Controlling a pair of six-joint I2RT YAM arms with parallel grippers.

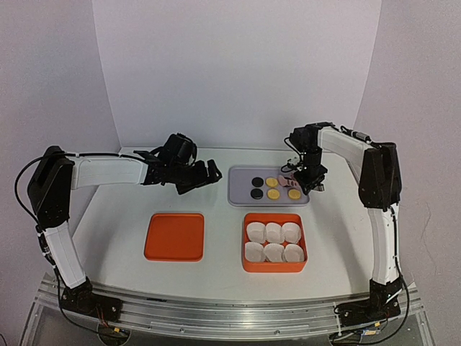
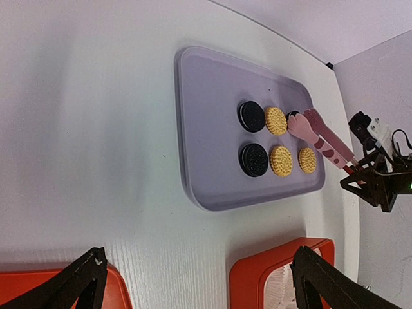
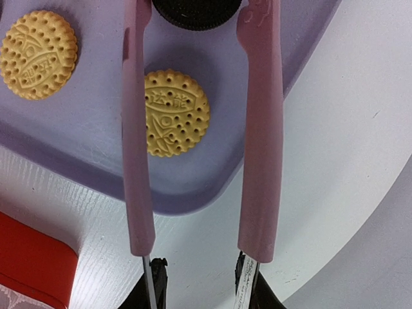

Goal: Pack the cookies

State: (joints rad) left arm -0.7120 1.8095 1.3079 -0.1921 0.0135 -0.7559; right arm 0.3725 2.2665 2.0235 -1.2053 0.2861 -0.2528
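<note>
Right claw (image 3: 201,283) pinching pink plastic tongs (image 3: 261,129) | tips straddle round black cookie (image 3: 193,11) | left claw (image 2: 201,261) spread

Cookies (image 2: 280,160) flat on tray (image 2: 206,129), 2x3 (blk + yel).

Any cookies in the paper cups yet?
No, all six paper cups in the orange box are empty; the cookies lie on the purple tray.

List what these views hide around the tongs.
- Third black round cookie: top view, covered by the right gripper and pink plastic tongs; right wrist view, cut by the top edge.
- Tong tips: same view, past the top edge; contact with cookie unclear.
- White paper cups: left wrist view, cut by bottom edge.
</note>
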